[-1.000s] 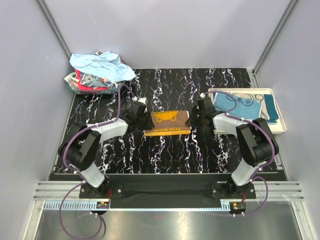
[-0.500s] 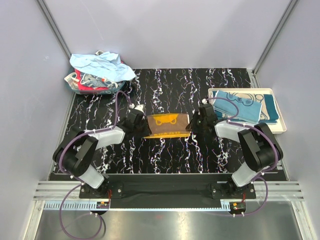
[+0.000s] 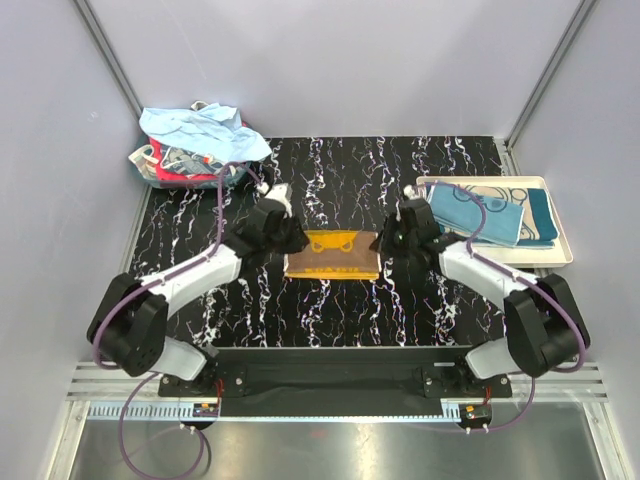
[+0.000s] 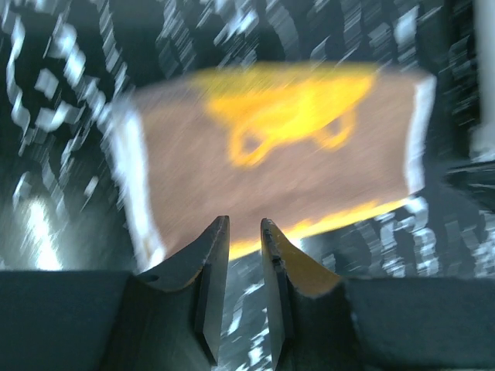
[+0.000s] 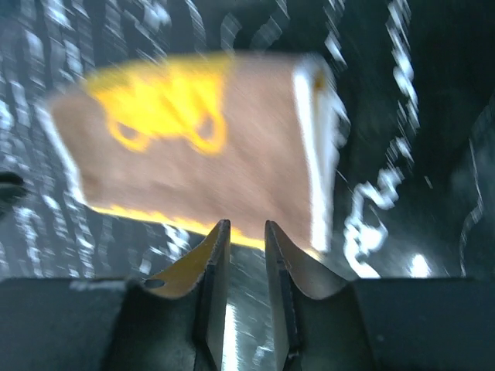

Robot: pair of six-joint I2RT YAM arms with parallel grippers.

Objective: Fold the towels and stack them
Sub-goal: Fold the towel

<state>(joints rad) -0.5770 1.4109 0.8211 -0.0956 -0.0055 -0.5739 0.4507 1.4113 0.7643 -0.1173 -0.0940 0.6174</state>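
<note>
An orange-yellow towel (image 3: 332, 255), folded in half with its brown side and a yellow bear outline up, lies flat at the table's middle. It also shows in the left wrist view (image 4: 271, 178) and the right wrist view (image 5: 193, 147). My left gripper (image 3: 290, 238) hovers at its left end, and its jaws (image 4: 244, 226) stand slightly apart with nothing between them. My right gripper (image 3: 385, 240) hovers at its right end, its jaws (image 5: 243, 226) also slightly apart and empty. Both wrist views are motion-blurred.
A heap of unfolded towels (image 3: 195, 145), light blue, red and patterned, lies at the back left corner. A white tray (image 3: 552, 255) at the right holds folded teal and light blue towels (image 3: 480, 212). Grey walls enclose the black marbled table (image 3: 330, 310).
The towel was held stretched between both grippers. Now it lies folded flat, and both grippers have let go and risen off its ends.
</note>
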